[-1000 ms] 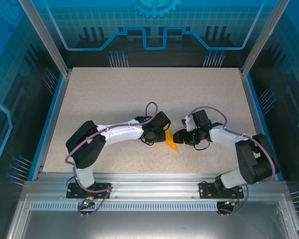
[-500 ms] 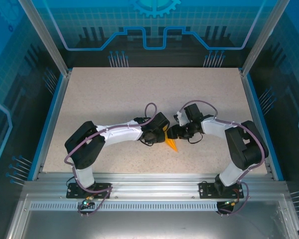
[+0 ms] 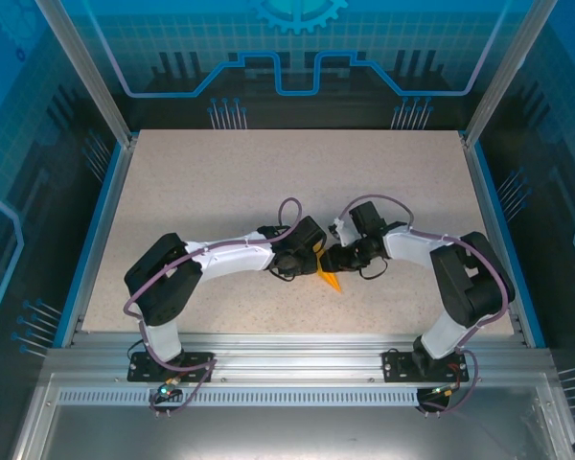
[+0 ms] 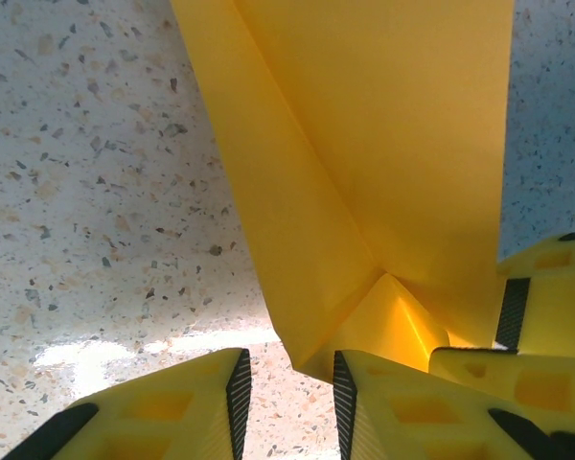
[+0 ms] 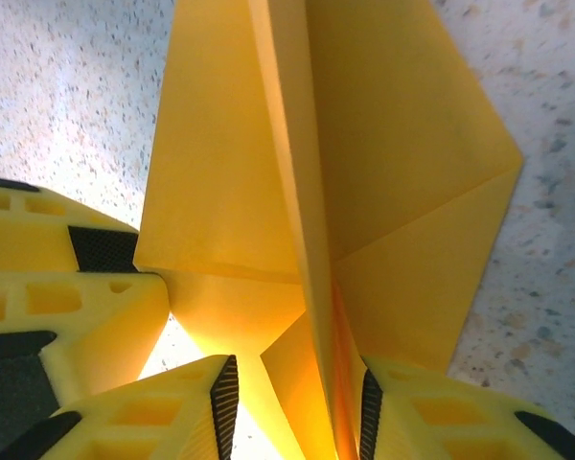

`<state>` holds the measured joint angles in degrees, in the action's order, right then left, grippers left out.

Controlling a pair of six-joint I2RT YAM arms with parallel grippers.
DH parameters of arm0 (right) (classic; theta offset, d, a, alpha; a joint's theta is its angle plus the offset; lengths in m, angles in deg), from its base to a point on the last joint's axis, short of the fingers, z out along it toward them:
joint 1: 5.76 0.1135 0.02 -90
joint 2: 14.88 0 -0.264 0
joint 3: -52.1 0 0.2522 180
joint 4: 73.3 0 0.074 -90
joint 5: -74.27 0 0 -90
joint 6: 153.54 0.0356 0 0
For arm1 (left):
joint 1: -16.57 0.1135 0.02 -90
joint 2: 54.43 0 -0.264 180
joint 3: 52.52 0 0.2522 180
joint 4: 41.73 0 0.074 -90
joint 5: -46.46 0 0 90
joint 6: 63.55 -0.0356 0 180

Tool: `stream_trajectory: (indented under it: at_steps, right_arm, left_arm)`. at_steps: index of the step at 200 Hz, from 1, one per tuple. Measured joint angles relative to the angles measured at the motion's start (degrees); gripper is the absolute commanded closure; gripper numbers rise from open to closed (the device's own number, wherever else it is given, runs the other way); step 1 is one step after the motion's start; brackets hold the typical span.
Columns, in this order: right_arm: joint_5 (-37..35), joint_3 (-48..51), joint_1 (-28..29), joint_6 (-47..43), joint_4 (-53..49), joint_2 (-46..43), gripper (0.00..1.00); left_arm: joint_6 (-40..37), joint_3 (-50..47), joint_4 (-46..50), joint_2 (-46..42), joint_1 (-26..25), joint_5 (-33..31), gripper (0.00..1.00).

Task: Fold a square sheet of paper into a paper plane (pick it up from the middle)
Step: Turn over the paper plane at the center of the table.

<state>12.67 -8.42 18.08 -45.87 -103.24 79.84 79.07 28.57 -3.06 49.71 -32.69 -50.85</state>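
Note:
The orange-yellow sheet of paper [image 3: 332,280] is folded to a point, with a raised centre ridge and triangular flaps [image 5: 402,182]. It sits at the table's middle front, between the two grippers. My left gripper [image 4: 289,369] stands open, with speckled table showing between the pads. The paper's lower corner [image 4: 311,359] reaches just inside the right pad. My right gripper [image 5: 297,379] straddles the centre ridge from the other side. Its right pad [image 5: 369,417] touches the paper and a gap stays at its left pad [image 5: 225,402]. In the top view the two grippers [image 3: 318,261] [image 3: 333,261] nearly meet.
The speckled beige table [image 3: 268,182] stretches out behind the arms, bounded by a blue rim [image 3: 103,220] and glass walls. An aluminium rail [image 3: 287,345] runs along the near edge. The right gripper's fingers [image 4: 546,287] crowd the left wrist view's right side.
The right arm has swung left, up to the paper and the left gripper, and its jaws have narrowed around the ridge. The left arm and the paper have stayed put.

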Motion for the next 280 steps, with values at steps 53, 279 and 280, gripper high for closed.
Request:
stream_trajectory:
  at_steps: [53,279,280]
  right_arm:
    - [-6.16,-0.11,3.85,-0.87,-2.25,0.02,0.69]
    - [-39.89,-26.67,10.64,10.14,-21.53,14.91,0.9]
    - [-39.91,-26.73,10.64,10.19,-21.57,15.02,0.9]
  left_arm:
    - [0.0,-0.11,-0.02,0.0,0.0,-0.02,0.68]
    - [4.09,-17.9,-1.49,-24.41,2.97,-7.08,0.56]
    - [4.07,-17.94,-1.46,-24.48,2.97,-7.1,0.56]
